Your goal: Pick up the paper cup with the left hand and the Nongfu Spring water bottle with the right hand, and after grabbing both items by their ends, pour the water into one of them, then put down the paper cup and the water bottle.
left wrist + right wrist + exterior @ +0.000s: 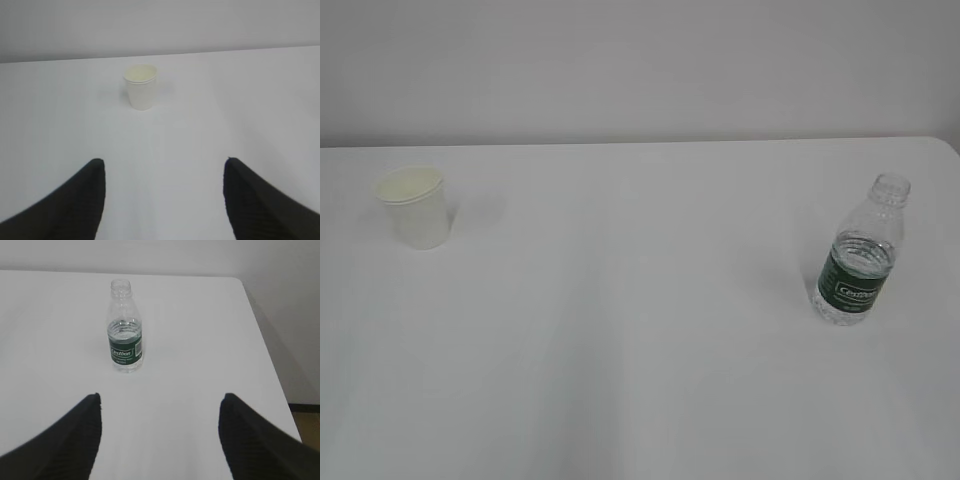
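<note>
- Nearest to us in the left wrist view, the left hand [162, 200] shows only its two dark fingers [75, 200], spread wide with bare white table [165, 165] between them; we hold nothing.
- The right hand [160, 437] mirrors it: two fingers [70, 440] set well apart, nothing between them.
- Neither arm appears in the exterior view, so we judge both are held back from the work area, each pointed at its own target so that a straight advance would bring the jaws around it.
- Farther out on the left stands the paper cup [414, 206], upright, mouth up, well ahead of the left fingers and roughly centred between them (a convenient line for a side grasp).
- It may be more than one cup nested, since the rim looks doubled in the left wrist view, but the picture is too soft for us to say.
- On the right stands the water bottle [860, 255], upright, capless, its dark green label facing us, near the table's right edge.
- The water [124, 329] fills it to just above the label.
- Cup and bottle are well apart, one per arm, which suits a two-handed pick-up.
- Our count: one cup (as far as we can tell), one bottle, two grippers, four fingers.
- We judge the task not yet begun.
</note>
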